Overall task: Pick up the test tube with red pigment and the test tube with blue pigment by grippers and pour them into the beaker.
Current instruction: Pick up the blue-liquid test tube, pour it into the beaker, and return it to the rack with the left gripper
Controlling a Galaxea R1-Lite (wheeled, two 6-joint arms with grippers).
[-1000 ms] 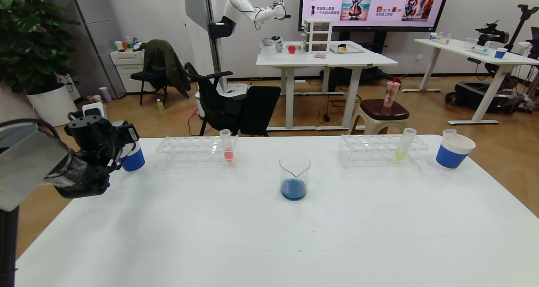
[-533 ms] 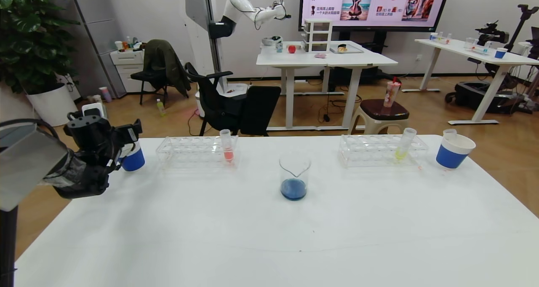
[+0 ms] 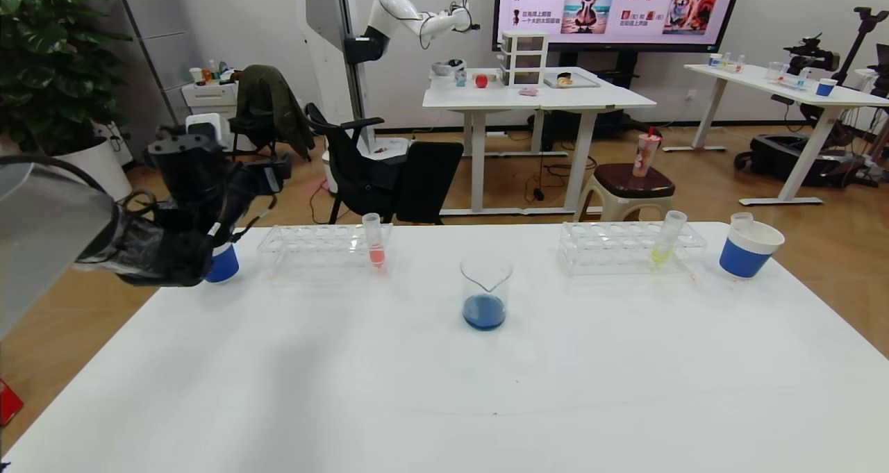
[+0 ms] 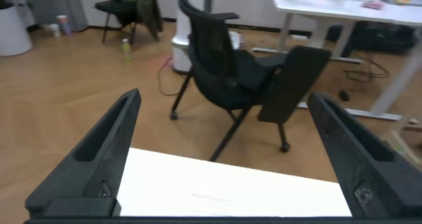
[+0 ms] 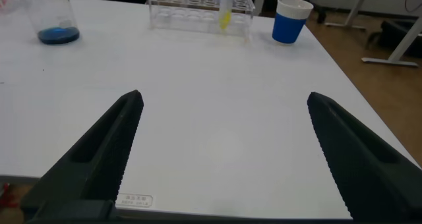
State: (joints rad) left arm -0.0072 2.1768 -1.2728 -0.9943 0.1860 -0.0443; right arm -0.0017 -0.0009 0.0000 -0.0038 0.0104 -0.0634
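Observation:
The beaker stands mid-table with blue liquid in its bottom; it also shows in the right wrist view. A tube with salmon-pink liquid stands in the left rack. No tube with orange-red or blue liquid shows. My left gripper is open and empty, raised above the table's far left corner over a blue-and-white cup; the left wrist view looks past the table edge. My right gripper is open and empty, low over the near right of the table, outside the head view.
The right rack holds a yellow-liquid tube. A blue-and-white cup at the far right has a clear tube mouth sticking out. A black chair stands behind the table.
My left gripper's fingers spread at the left cup, then the gripper rose and shifted right, over the cup. Beaker, racks and tubes have not moved.

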